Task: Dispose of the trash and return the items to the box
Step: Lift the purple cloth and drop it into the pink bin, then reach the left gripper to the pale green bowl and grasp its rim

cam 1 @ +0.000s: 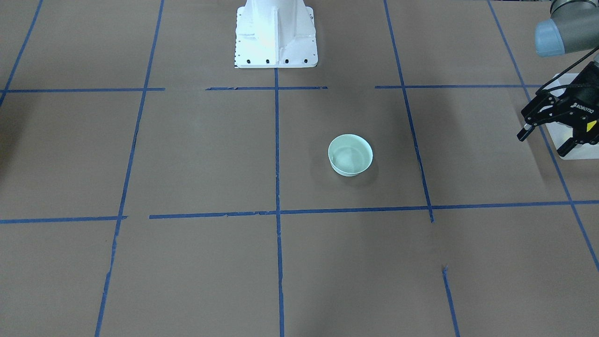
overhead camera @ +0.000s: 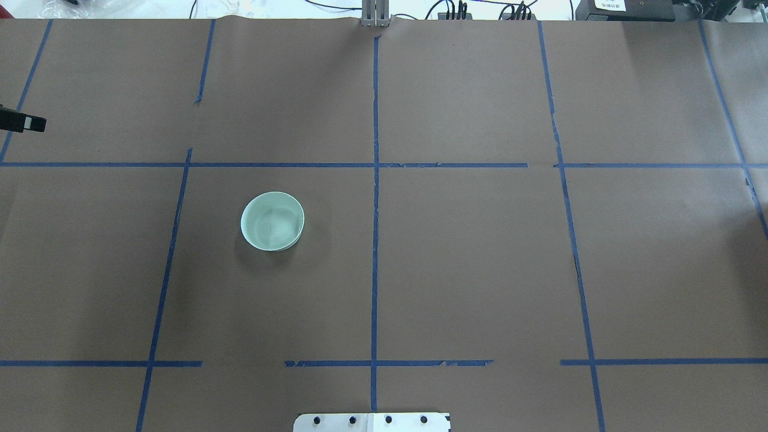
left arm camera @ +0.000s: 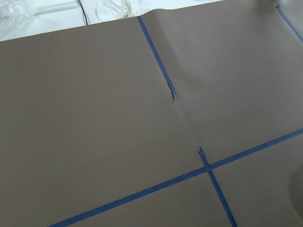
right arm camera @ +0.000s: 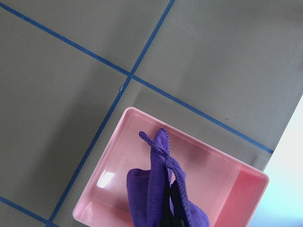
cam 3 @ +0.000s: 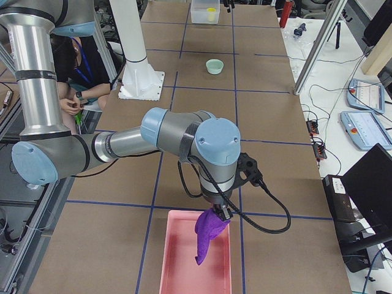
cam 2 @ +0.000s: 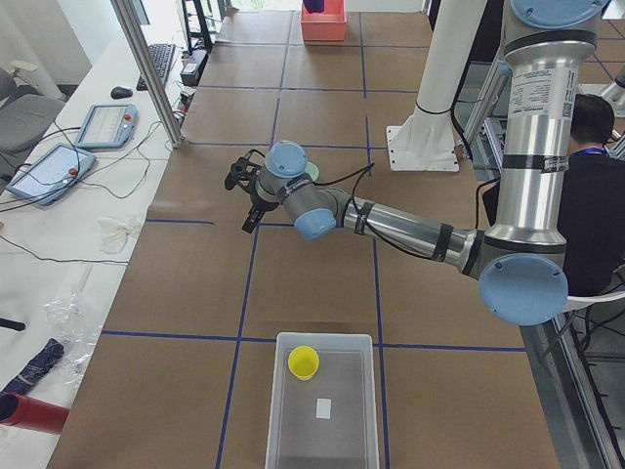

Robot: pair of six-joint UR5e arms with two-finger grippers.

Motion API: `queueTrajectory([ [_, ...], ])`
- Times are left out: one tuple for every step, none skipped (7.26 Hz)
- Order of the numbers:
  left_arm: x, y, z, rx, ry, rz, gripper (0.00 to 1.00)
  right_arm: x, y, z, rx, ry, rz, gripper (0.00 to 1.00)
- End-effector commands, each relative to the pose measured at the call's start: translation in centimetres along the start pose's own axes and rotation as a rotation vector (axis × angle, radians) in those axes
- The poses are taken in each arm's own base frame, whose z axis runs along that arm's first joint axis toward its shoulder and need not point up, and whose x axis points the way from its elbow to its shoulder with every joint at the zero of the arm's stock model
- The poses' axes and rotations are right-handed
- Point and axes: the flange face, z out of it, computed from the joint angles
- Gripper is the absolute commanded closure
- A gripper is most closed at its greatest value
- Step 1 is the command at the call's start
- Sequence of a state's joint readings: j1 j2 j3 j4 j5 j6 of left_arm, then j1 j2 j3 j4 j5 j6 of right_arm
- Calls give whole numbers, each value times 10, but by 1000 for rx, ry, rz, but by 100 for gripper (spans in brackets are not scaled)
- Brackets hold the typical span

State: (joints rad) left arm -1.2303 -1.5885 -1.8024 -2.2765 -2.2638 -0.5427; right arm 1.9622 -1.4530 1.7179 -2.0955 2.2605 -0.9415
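Pinching floppy purple cloth [cam 3: 207, 236] in right claw [cam 3: 219, 214] over pink plastic tray [cam 3: 177, 263]. Next: let go. Then fetch round mint-green plastic bowl [cam 1: 350, 155], mid-table, with spread left claw [cam 1: 540, 145].

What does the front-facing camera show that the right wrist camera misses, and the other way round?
Front-facing only: the empty mint-green bowl, upright on the table; the open left pincer, a corner of the white box behind it; the robot's white base. Right wrist only: the purple cloth hanging from the right pincer over the pink tray. Both: the brown table with blue tape lines.
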Motion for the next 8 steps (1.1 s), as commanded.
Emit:
queueTrajectory([
  [4, 0, 3, -4, 5, -15, 0, -13, -3, 38, 45, -29, 66, 0],
  [28, -11, 16, -11, 35, -52, 0, -22, -20, 48, 53, -27, 110, 2],
  [55, -18, 32, -17, 51, -90, 0, -32, -37, 57, 56, -32, 129, 2],
  [98, -24, 62, -29, 48, -164, 0, -43, -53, 66, 59, -35, 151, 1],
  [143, -26, 80, -47, 29, -225, 0, -48, -61, 71, 68, -28, 151, 0],
  [182, -7, 101, -66, 6, -302, 4, -49, -60, 75, 66, -29, 147, 0],
  [221, 25, 137, -69, -28, -401, 17, -49, -60, 75, 66, -29, 146, 0],
  [260, 53, 163, -80, -36, -475, 29, -49, -60, 75, 66, -29, 144, 0],
])
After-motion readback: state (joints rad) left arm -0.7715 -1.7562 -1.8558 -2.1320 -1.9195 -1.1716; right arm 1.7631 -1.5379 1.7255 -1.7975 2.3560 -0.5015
